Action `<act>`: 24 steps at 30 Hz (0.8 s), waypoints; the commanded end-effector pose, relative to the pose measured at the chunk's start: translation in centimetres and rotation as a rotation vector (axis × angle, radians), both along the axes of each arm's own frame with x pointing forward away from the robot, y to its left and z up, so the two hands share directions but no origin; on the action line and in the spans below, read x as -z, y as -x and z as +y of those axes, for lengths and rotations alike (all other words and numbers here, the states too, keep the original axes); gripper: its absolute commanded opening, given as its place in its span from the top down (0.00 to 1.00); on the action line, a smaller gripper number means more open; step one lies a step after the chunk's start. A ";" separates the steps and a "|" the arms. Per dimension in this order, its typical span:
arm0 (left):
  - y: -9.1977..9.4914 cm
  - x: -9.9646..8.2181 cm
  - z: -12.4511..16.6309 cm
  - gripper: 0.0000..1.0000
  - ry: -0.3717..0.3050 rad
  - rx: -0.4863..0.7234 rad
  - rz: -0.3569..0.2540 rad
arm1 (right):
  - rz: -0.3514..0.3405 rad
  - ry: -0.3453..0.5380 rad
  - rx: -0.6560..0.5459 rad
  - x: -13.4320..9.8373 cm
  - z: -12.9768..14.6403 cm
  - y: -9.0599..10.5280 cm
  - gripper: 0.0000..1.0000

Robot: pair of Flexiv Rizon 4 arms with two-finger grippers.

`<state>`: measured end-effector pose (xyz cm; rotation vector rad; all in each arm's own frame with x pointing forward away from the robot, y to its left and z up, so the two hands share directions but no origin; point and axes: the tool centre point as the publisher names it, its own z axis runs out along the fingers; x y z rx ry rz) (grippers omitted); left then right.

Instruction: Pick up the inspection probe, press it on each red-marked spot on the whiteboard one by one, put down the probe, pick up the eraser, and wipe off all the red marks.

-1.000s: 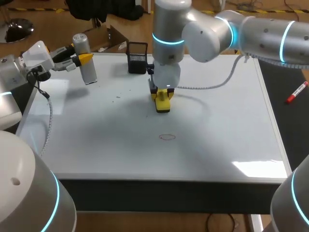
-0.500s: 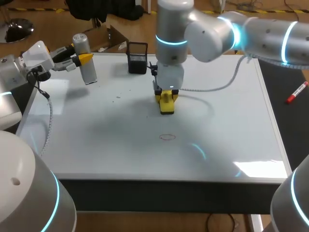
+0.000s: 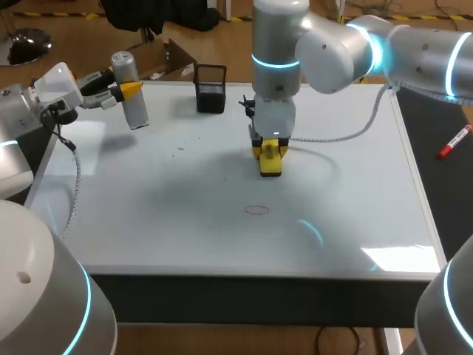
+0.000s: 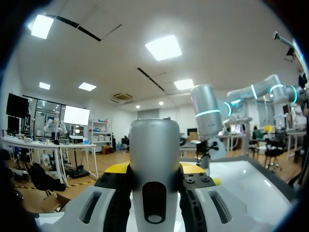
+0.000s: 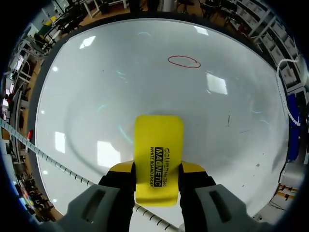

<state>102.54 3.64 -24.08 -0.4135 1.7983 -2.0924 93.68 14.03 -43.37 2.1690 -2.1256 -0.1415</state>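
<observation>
Rightward is where the right pincer (image 3: 270,158) has slid over the last second, carrying the yellow block eraser (image 3: 271,164) clenched between its fingers. It now sits at centre frame, close to the whiteboard (image 3: 148,214); whether it touches I cannot tell. One red oval mark (image 3: 256,210) shows below and slightly left of the eraser, apart from it. At upper left the left pincer (image 3: 122,92) grips the grey cylindrical inspection probe (image 3: 130,92) above the board's corner, not set down. Wiping looks to be the step in hand. Next, I'd judge, the eraser must travel to the mark, press flat and sweep across it.
</observation>
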 end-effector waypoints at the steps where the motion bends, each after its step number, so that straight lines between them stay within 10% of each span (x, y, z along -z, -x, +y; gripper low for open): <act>1: 0.1 -0.1 0.0 1.00 0.001 -0.003 -0.003 | -0.026 -0.005 0.010 0.2 -1.2 0.2 1.00; 11: 0.1 -0.1 0.0 1.00 0.001 -0.003 -0.003 | -0.131 -0.025 0.037 -7.6 -3.4 -0.8 1.00; 24: 0.1 -0.1 0.0 1.00 0.001 -0.003 -0.003 | -0.124 -0.057 0.147 -8.8 -8.5 -1.6 1.00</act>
